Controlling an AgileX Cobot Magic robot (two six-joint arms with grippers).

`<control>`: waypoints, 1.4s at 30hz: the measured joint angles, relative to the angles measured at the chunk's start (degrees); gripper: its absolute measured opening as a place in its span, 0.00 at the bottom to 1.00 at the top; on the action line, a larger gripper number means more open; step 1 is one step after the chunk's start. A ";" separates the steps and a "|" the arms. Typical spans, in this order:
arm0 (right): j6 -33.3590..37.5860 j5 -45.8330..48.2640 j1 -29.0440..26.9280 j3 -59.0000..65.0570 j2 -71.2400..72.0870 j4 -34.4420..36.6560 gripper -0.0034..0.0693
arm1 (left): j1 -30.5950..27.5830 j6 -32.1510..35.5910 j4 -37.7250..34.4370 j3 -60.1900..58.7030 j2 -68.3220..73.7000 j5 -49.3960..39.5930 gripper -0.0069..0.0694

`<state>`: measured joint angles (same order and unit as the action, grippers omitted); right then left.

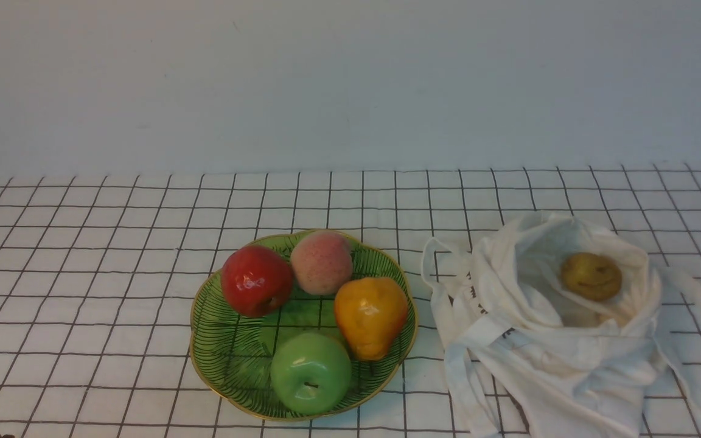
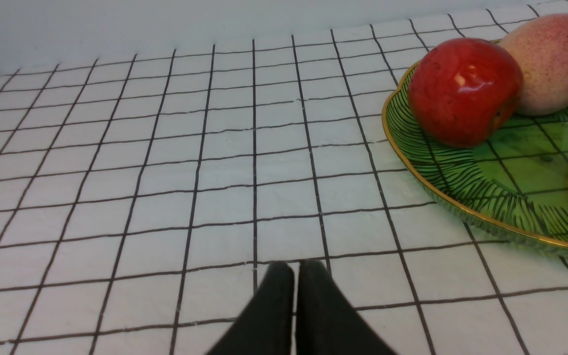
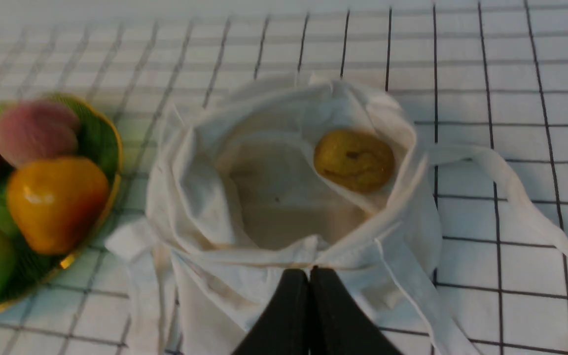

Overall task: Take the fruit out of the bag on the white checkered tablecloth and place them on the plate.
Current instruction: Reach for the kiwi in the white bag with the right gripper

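The olive-brown fruit (image 1: 591,277) lies inside the open white bag (image 1: 545,340) on the white checkered tablecloth (image 1: 83,274), to the right of the green plate (image 1: 223,359). In the right wrist view the fruit (image 3: 354,160) sits at the far side of the bag's (image 3: 205,197) mouth. My right gripper (image 3: 309,272) is shut and empty, short of the bag's near rim. My left gripper (image 2: 295,266) is shut and empty over bare tablecloth (image 2: 165,148), left of the plate (image 2: 461,197). Neither gripper shows in the front view.
The plate holds a red apple (image 1: 257,281), a pink peach (image 1: 321,262), a yellow-orange pear (image 1: 370,316) and a green apple (image 1: 311,372). The bag's long straps (image 1: 454,359) trail on the cloth beside the plate and to the right. A pale wall stands behind the table.
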<state>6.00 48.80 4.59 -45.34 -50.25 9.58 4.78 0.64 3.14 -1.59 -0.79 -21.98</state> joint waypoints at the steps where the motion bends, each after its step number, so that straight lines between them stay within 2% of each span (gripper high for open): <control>1: 1.96 0.75 0.00 -2.05 -4.10 0.06 0.03 | 0.00 0.00 0.00 0.00 0.00 0.00 0.08; 4: 7.28 1.48 0.00 -8.22 -17.61 1.27 0.05 | 0.00 0.00 0.00 0.00 0.00 0.00 0.08; 6: 8.01 1.48 0.02 -9.13 -20.35 1.43 0.05 | 0.00 0.00 0.00 0.00 0.00 0.00 0.08; 9: 11.24 1.48 1.17 -14.40 -31.87 0.66 0.16 | 0.00 0.00 0.00 0.00 0.00 0.00 0.08; 10: 11.33 1.48 1.28 -14.65 -32.45 0.57 0.17 | 0.00 0.00 0.00 0.00 0.00 0.00 0.08; 16: 10.21 0.47 4.85 -21.63 -47.38 -6.59 0.48 | 0.00 0.00 0.00 0.00 0.00 0.00 0.08; 21: 5.43 -1.96 6.01 -24.65 -55.12 -14.63 0.74 | 0.00 0.00 0.00 0.00 0.00 0.00 0.08; 25: 3.63 -4.06 6.19 -24.64 -57.40 -18.95 0.81 | 0.00 0.00 0.00 0.00 0.00 0.00 0.08; 29: 2.02 -6.57 6.37 -24.68 -58.55 -23.29 0.83 | 0.00 0.00 0.00 0.00 0.00 0.00 0.08; 32: 1.82 -8.18 6.47 -24.75 -58.61 -24.09 0.81 | 0.00 0.00 0.00 0.00 0.00 0.00 0.08; 35: 1.76 -10.01 6.60 -24.82 -58.61 -24.16 0.72 | 0.00 0.00 0.00 0.00 0.00 0.00 0.08; 37: 1.68 -10.58 6.60 -24.90 -58.61 -23.59 0.59 | 0.00 0.00 0.00 0.00 0.00 0.00 0.08; 42: 1.46 -7.82 6.60 -24.92 -57.81 -22.62 0.57 | 0.00 0.00 0.00 0.00 0.00 0.00 0.08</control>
<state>7.45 40.98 11.18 -70.25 -108.05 -13.04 4.78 0.64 3.14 -1.59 -0.79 -21.98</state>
